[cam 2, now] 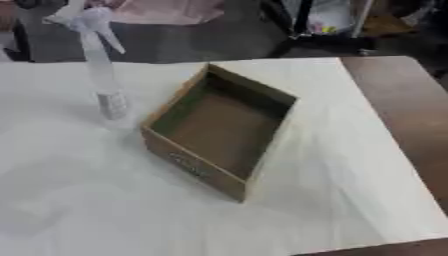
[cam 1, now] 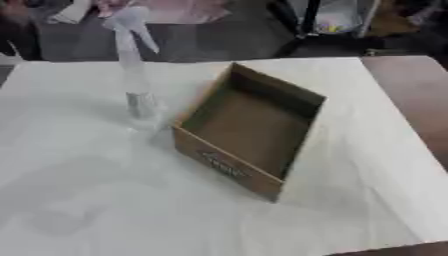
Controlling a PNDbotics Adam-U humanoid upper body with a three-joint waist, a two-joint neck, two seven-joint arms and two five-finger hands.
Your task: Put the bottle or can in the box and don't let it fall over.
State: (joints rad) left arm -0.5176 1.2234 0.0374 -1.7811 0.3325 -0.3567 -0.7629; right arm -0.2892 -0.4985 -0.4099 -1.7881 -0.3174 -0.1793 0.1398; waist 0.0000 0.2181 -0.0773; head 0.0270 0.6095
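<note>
Table (cam 1: 79,200) fills most of the view, covered in a white sheet, brown wood showing along its right edge. Nothing of mine is on it: neither of my hands shows in either view, so I can't tell if they're released, clenched or grasping anything.

Box (cam 1: 249,127) sits mid-table, open top, turned askew so one corner points toward me. It's empty, brown floor fully visible. Some dark print is on the near outer wall; can't read it.

Bottle (cam 1: 136,95) stands upright just left of the box, near its left wall but apart from it as far as I can tell. It's a clear spray bottle, tall thin neck, trigger head up top. My guess: it's staged close to the box for a short lift, and the tall narrow shape makes it tippy.

Bottle body is see-through and blurs into the sheet, so its base outline and liquid level are hard to make out. Background beyond the table is dark clutter, unclear.
</note>
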